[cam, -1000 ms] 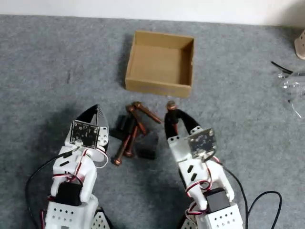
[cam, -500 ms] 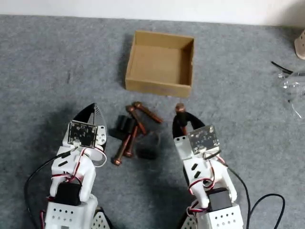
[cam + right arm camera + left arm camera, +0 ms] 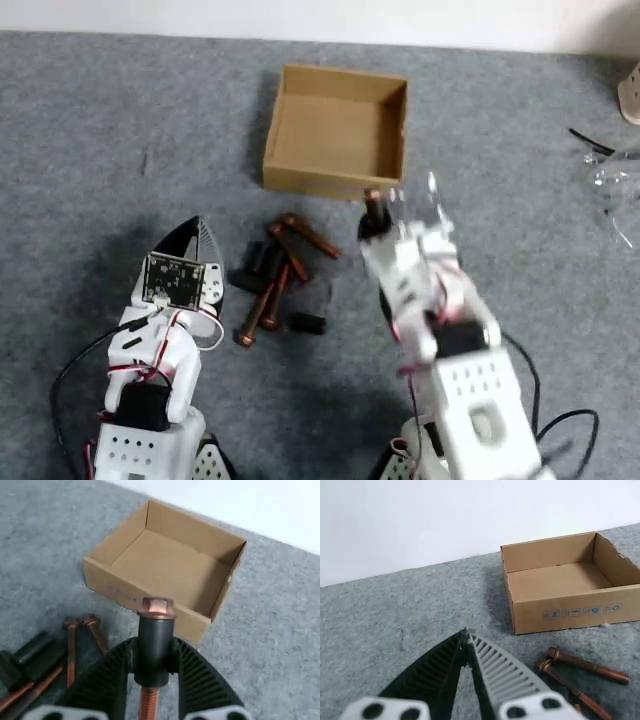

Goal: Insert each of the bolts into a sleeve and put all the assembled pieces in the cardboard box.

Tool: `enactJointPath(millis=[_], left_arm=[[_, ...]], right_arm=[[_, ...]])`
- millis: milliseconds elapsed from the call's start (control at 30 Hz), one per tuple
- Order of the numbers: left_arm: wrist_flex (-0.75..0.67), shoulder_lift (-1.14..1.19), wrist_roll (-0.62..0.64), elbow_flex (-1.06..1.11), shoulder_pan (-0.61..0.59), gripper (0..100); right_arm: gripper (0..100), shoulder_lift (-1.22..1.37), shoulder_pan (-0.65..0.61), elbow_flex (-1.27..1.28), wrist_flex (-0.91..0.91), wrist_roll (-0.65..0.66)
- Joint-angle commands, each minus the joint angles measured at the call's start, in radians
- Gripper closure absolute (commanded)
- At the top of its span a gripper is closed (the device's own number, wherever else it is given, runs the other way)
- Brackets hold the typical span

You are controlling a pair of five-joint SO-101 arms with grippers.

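Observation:
My right gripper (image 3: 152,655) is shut on an assembled piece (image 3: 152,640), a copper bolt pushed through a black sleeve, held upright just short of the near wall of the cardboard box (image 3: 165,570). From above, that piece (image 3: 373,212) sits beside the box (image 3: 337,131) at its front right corner. My left gripper (image 3: 196,232) is held shut above the carpet, left of a pile of copper bolts (image 3: 300,240) and black sleeves (image 3: 258,262). In the left wrist view the shut fingers (image 3: 466,645) point at bare carpet left of the box (image 3: 560,590), with two bolts (image 3: 585,665) beside them.
A loose black sleeve (image 3: 307,323) lies near the pile's front edge. Clear plastic items and a black cable (image 3: 605,170) lie at the far right of the grey carpet. The box is empty inside.
My right arm has carried the assembled piece away from the pile toward the box's front right corner. The left arm has stayed still.

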Motion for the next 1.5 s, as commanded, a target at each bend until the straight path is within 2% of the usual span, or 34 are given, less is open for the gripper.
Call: enactJointPath(millis=[0, 133, 400, 700, 1067, 1167, 1333, 1467], left_arm=[[-0.021, -0.001, -0.005, 0.021, -0.004, 99], [-0.021, -0.001, -0.005, 0.021, -0.004, 99], [-0.021, -0.001, -0.005, 0.021, -0.002, 99], [-0.021, -0.001, -0.009, 0.021, 0.024, 99], [-0.021, -0.001, -0.009, 0.021, 0.027, 99], [-0.021, -0.001, -0.009, 0.021, 0.025, 99], [-0.021, -0.001, -0.009, 0.021, 0.025, 99], [-0.021, -0.001, -0.009, 0.021, 0.024, 99]], right_arm=[[99.4, 0.315, 0.018, -0.328, -0.048, -0.012], [99.4, 0.598, 0.019, -0.573, -0.030, -0.012], [99.4, 1.032, 0.019, -1.113, 0.202, -0.012], [99.4, 1.422, 0.077, -1.636, 0.414, -0.012], [98.5, 1.785, 0.128, -2.100, 0.630, -0.012], [92.5, 1.845, 0.113, -2.190, 0.680, -0.008], [75.5, 1.925, 0.101, -2.272, 0.743, -0.006], [73.0, 1.949, 0.101, -2.327, 0.797, -0.011]])
